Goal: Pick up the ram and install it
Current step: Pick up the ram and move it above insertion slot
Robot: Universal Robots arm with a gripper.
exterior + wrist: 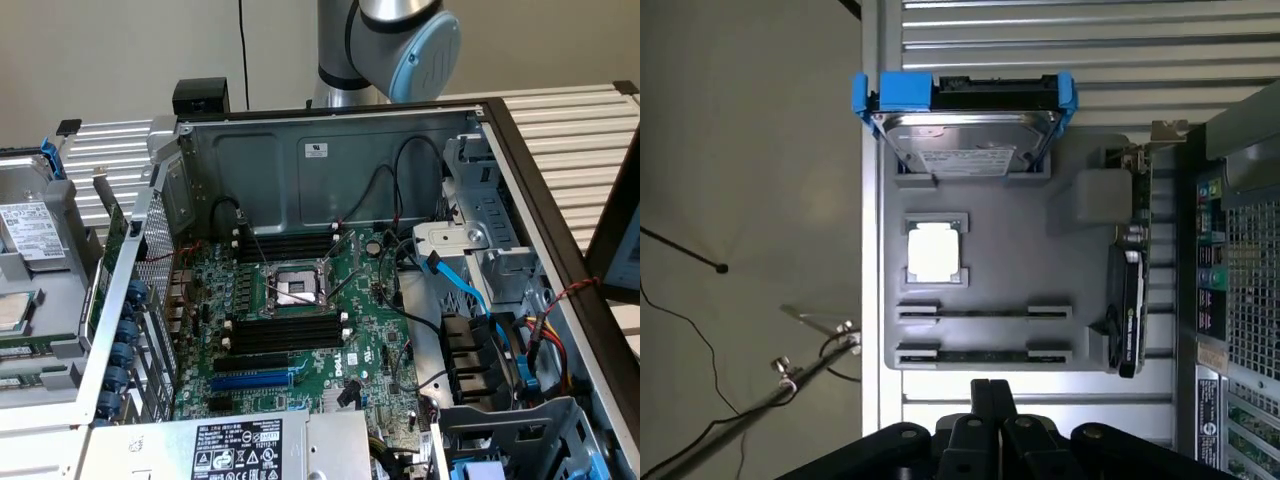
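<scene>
- Wrist view: my gripper has its fingers pressed together with nothing between them.
- It hangs over the slatted table, just off the edge of the grey parts tray.
- Two long narrow holders lie side by side along that edge of the tray, each with a thin dark strip in it.
- The strip in the holder nearest my fingers reads as the ram, seen edge-on. I can't make out chips or label from this angle.
- The second strip sits parallel to it, one holder further from me.
- Beyond those holders is a square CPU chip in its own pocket.
- Past the chip is a hard drive in a blue caddy.
- An expansion card stands on edge along the tray side that faces the computer case.
- The ram is on the tray, outside the case, and I am not touching it.
- Exterior view: the case lies open with the motherboard facing up.
- The CPU socket sits between two banks of black memory slots.
- A blue slot runs just beside the nearer bank.
- My arm rises behind the case's back wall.
- The tray is at the exterior view's left, beside the case.
</scene>
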